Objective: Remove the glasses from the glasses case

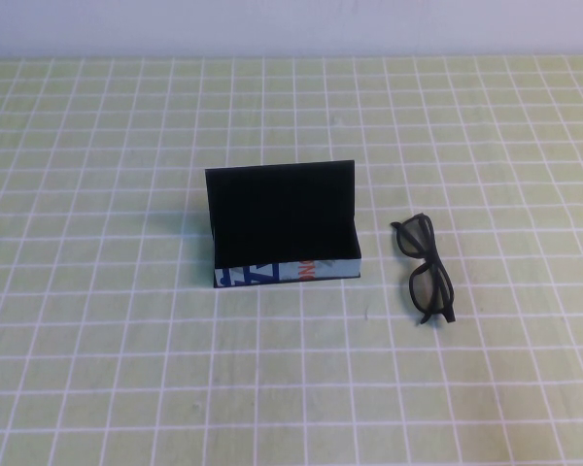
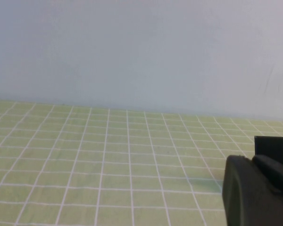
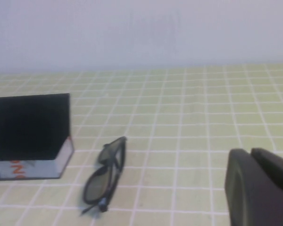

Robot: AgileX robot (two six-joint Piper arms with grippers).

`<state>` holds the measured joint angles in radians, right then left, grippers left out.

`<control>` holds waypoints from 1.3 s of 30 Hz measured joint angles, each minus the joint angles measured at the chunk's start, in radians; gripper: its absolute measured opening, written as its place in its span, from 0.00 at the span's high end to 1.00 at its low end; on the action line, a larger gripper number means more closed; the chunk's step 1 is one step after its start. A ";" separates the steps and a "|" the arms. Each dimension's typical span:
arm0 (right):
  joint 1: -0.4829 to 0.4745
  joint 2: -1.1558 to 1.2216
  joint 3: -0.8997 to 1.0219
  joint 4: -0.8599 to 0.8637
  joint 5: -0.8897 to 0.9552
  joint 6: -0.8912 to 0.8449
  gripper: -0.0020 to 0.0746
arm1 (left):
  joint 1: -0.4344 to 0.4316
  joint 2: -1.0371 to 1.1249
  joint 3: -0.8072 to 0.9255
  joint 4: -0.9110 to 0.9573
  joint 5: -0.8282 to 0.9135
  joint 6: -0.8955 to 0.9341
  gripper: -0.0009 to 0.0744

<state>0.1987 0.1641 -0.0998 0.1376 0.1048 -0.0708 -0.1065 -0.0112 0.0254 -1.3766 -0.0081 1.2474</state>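
Glasses case point(image 1: 284, 228) stands open on the green checked table point(image 1: 97, 369), lid upright at the back, printed strip facing you. Treat it as your landmark. From the high view its interior reads plain black and you cannot make out anything lying in it.

Glasses point(image 1: 427, 269) lie on the table just beside the case, on its right, apart from it, frame folded and resting lengthwise front to back. The right wrist view confirms a clear strip of table between the glasses point(image 3: 104, 175) and the case wall point(image 3: 29, 134).

Judged from this, the removal looks done; what is left is to leave things undisturbed.

Right gripper point(image 3: 259, 188) is clenched shut and empty, holding nothing. It sits off to the right of the case, beyond the glasses and nearer to you, out of the high view. Keep it there, or draw it away from the glasses, never across them.

Left gripper point(image 2: 257, 190) shows only as a dark body in its own wrist view, over bare table; you cannot tell its state from this. The case's lid edge just appears behind it. Leave that arm parked.
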 joint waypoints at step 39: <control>-0.128 -0.172 0.128 0.017 0.216 0.004 1.00 | 0.000 -0.002 0.000 0.001 0.000 0.000 0.99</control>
<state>0.0709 -0.0075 0.0284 0.1550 0.3208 -0.0668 -0.1065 -0.0134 0.0254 -1.3761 -0.0081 1.2474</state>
